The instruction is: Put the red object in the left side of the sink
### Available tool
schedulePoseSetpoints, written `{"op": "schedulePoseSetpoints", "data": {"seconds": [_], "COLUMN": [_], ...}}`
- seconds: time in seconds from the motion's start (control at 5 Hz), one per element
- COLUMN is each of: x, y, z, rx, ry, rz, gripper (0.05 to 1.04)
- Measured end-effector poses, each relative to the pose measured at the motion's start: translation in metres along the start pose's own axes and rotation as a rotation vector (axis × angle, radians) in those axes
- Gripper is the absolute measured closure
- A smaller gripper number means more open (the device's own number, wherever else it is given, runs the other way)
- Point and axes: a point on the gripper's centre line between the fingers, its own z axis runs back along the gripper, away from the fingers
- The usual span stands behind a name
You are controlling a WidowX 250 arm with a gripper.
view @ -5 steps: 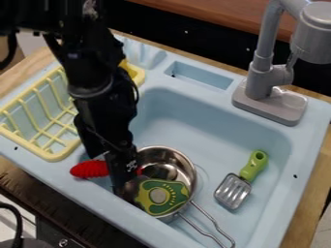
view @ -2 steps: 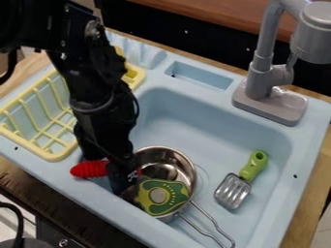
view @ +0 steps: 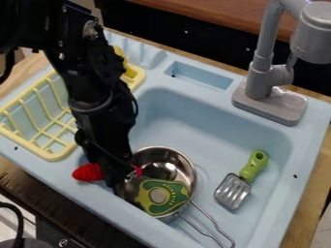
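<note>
The black gripper (view: 116, 178) hangs down at the near left part of the sink (view: 213, 116), beside the left rim of a metal pot. It stands in front of the middle of the red object (view: 88, 172) and hides that part. The red object's ribbed end sticks out on the gripper's left, over the sink's near left edge, and a small red bit shows on its right by the pot.
The metal pot (view: 184, 163) holds a green and yellow piece (view: 174, 193), its wire handle pointing to the near right. A green-handled spatula (view: 234, 190) lies on the right. The yellow rack (view: 55, 156) is at left, the grey faucet (view: 268, 104) at back right.
The red object's left end has shifted slightly right and toward the near side. The gripper's lower part has moved a little left and up in the view.
</note>
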Motion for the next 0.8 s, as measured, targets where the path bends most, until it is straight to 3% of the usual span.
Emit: {"op": "schedulePoseSetpoints", "data": {"seconds": [0.4, 0.6, 0.8], "x": [0.006, 0.017, 0.015], "y": [-0.001, 0.005, 0.006], "z": [0.017, 0.036, 0.045], "rx": [-0.029, -0.044, -0.085], "ry": [-0.03, -0.043, -0.035], "rz": [0.05, 0.069, 0.091], "gripper": [0.694, 0.694, 0.694]}}
